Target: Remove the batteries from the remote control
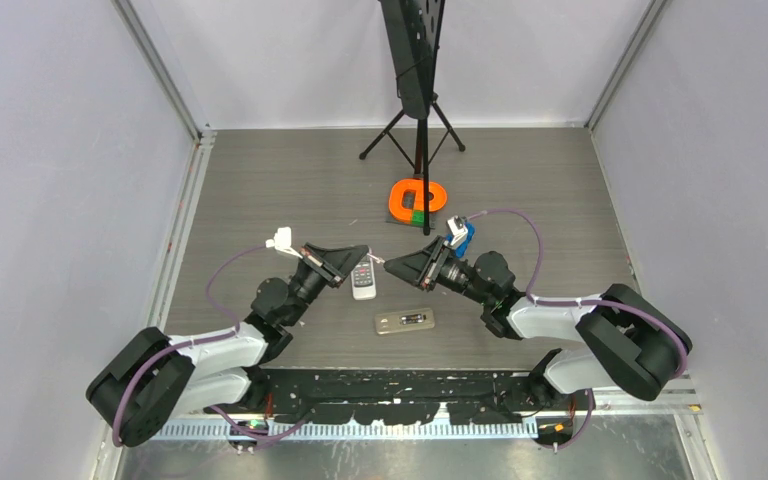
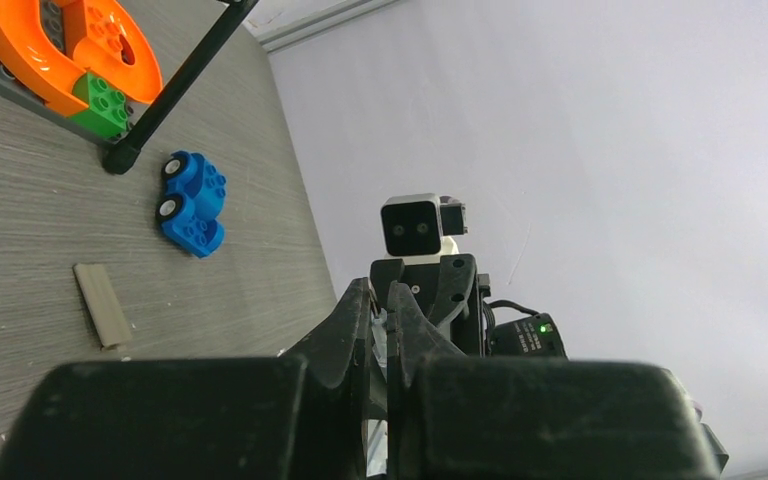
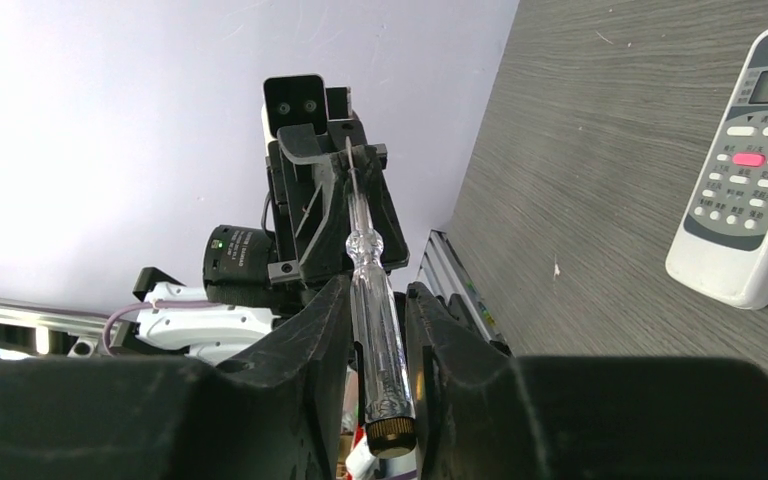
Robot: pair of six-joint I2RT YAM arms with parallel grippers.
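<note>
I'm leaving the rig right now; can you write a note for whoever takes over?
Right gripper: part open around the stick tool, tip pointing at the left gripper.
Left gripper: nearly closed at that tip; grip unclear.
White remote: buttons up, on the table by the grippers.
Gray remote: nearer the bases, back open, likely batteries inside.
Gray strip, maybe the cover, near the blue car.
Done: cover seemingly off; no battery visible loose.
Left: pry out the batteries.
</note>
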